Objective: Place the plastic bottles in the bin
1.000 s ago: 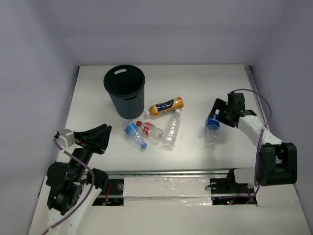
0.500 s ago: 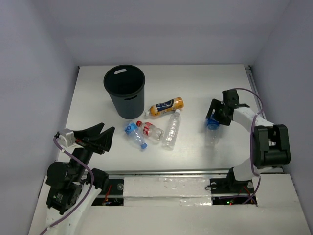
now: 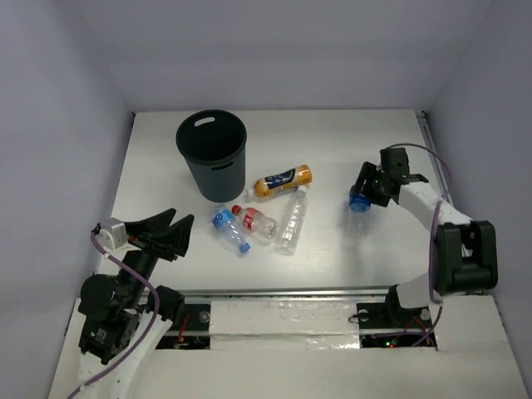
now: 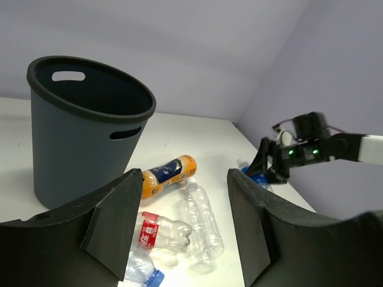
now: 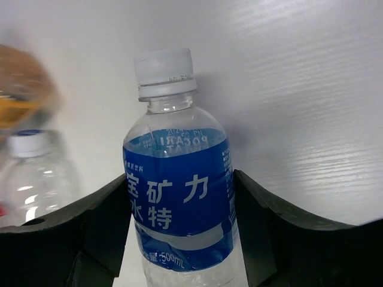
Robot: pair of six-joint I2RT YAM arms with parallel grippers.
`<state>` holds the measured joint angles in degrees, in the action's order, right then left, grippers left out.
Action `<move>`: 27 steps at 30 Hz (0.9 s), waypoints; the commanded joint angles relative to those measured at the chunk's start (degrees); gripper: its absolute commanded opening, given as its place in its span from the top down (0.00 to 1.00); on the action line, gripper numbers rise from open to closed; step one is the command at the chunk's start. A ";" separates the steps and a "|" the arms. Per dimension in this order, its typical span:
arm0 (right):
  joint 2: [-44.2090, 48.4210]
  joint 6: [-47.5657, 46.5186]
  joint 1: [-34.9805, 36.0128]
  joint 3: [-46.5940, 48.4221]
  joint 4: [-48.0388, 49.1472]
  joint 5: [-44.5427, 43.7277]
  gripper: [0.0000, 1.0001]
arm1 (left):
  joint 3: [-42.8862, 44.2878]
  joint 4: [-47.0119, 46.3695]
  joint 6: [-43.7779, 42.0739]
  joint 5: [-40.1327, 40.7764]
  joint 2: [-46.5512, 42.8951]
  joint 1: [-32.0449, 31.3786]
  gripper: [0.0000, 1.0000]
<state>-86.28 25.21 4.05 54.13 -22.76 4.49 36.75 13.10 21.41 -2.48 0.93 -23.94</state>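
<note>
Top external view gives us the white table (image 3: 332,141) first, with the black bin (image 3: 214,176) standing upright toward its 10 o'clock corner, mouth open. Four bottles lie on their sides in a loose cluster between the bin's 4 and 6 o'clock. These are the orange bottle (image 3: 283,179) nearest the bin wall, the plain clear bottle (image 3: 291,220), the red-labelled bottle (image 3: 256,221) and a blue-labelled bottle (image 3: 230,229).

The fifth bottle (image 3: 360,202), also blue-labelled, is well apart from them at the cluster's 3 o'clock. It sits in the right gripper (image 3: 367,193) and looks lifted off the table, with a pale shadow beneath it. On the right wrist view we see the fingers (image 5: 102,227) clamped on either side of its label, its long axis running across them and the white cap pointing out to one side.

The left gripper (image 4: 185,179) hangs at the cluster's 8 o'clock with its fingers wide apart and nothing between them.

We judge the carry to be the step in hand. From the held bottle the bin lies between 9 and 10 o'clock, across the cluster, so the right arm must reach over the lying bottles. The left arm is nearer those four.
</note>
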 commanded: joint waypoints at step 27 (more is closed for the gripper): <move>-38.15 -0.86 40.86 86.40 30.40 -13.72 0.41 | 0.34 -0.01 1.88 5.03 2.76 -0.31 0.47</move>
<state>-122.65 27.68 43.86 134.69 1.74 -5.43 36.73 14.50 22.72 1.58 2.68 -23.94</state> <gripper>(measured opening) 0.681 0.537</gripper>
